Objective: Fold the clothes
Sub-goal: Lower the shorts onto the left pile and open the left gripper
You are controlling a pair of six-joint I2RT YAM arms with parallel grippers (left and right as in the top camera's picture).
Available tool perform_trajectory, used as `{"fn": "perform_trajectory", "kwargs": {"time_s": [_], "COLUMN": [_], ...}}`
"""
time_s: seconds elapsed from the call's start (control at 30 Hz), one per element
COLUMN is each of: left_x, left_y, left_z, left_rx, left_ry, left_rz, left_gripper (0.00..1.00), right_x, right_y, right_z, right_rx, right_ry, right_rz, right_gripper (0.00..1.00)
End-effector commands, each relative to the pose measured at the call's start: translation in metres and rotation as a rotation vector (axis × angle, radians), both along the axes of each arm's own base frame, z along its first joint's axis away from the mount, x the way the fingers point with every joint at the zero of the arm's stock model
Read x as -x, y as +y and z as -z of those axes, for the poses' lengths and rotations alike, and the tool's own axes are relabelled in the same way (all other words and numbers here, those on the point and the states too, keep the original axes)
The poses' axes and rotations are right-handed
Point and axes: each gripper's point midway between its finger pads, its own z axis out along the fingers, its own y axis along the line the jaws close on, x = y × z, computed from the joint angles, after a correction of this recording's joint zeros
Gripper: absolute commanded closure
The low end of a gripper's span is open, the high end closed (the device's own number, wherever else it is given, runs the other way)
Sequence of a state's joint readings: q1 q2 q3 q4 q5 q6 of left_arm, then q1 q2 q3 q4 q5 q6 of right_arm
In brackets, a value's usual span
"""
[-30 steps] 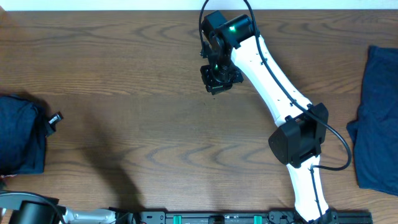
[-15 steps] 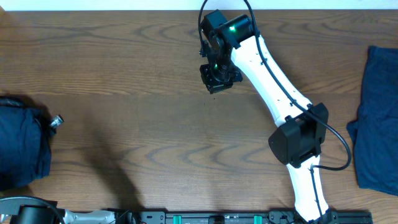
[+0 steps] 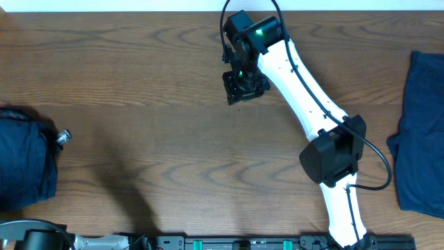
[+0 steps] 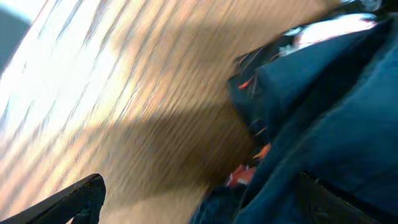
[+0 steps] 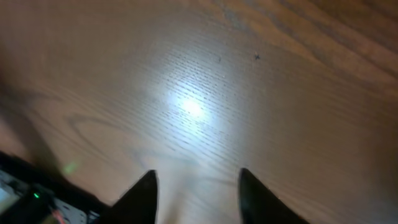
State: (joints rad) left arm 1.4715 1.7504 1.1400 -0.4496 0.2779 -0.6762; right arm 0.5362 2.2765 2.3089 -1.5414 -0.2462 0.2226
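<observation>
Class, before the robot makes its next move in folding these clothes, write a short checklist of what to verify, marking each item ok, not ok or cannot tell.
1. Right jaws empty: ok, apart above the bare table.
2. Left jaws open: ok, wide apart, with the blue bundle close ahead.
3. Next shorts in view: ok, at the table's right edge.
4. Shorts lying flat: cannot tell, partly cut off by the frame.
5. Bundle neatly folded: cannot tell.
</observation>
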Motion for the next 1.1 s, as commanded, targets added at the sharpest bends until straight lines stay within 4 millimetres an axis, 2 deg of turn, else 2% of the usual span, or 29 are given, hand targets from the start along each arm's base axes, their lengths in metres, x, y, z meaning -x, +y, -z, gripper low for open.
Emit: {"fn": "perform_trajectory", "kwargs": {"time_s": [0.0,0.07,0.13,0.23,0.47,0.53,0.6,0.67,0.8,0.93,1.07], "left_x": [-0.015,-0.029,-0.044,-0.055,-0.024,-0.024,-0.033,-0.055,-0.117,-0.186,-0.25], "left_y": [0.012,0.016,0.018,0.019,0.019,0.017,0.014,0.01,-0.012,-0.057,-0.123], "left_z": [-0.019,-0.029,-0.04,-0.053,-0.08,-0.09,-0.1,-0.113,-0.137,-0.151,-0.154], "left_rx": [-0.16,-0.218,-0.262,-0.293,-0.309,-0.33,-0.35,-0.382,-0.419,-0.431,-0.433], "left_ry": [0.027,-0.035,-0.115,-0.188,-0.054,-0.053,-0.101,-0.186,-0.346,-0.425,-0.455], "left_rz": [0.288,0.351,0.394,0.404,0.233,0.228,0.25,0.312,0.482,0.703,0.965], "left_gripper": [0.02,0.02,0.02,0.01,0.02,0.02,0.02,0.02,0.02,0.01,0.02], "right_x": [0.001,0.0,-0.002,-0.005,-0.004,-0.003,-0.003,-0.005,-0.016,-0.032,-0.057], "right_y": [0.007,0.006,0.006,0.008,0.006,0.005,0.004,0.002,-0.015,-0.04,-0.095], "right_z": [-0.013,-0.013,-0.013,-0.013,-0.012,-0.012,-0.011,-0.011,-0.009,-0.008,-0.008], "right_rx": [-0.019,-0.019,-0.02,-0.026,-0.022,-0.018,-0.017,-0.008,0.059,0.08,0.089], "right_ry": [-0.039,-0.041,-0.048,-0.058,-0.052,-0.046,-0.045,-0.054,-0.092,-0.105,-0.094], "right_rz": [-0.025,-0.024,-0.023,-0.022,-0.019,-0.018,-0.018,-0.022,0.001,0.06,0.192], "right_gripper": [0.31,0.2,0.01,0.01,0.01,0.01,0.01,0.01,0.01,0.01,0.01]}}
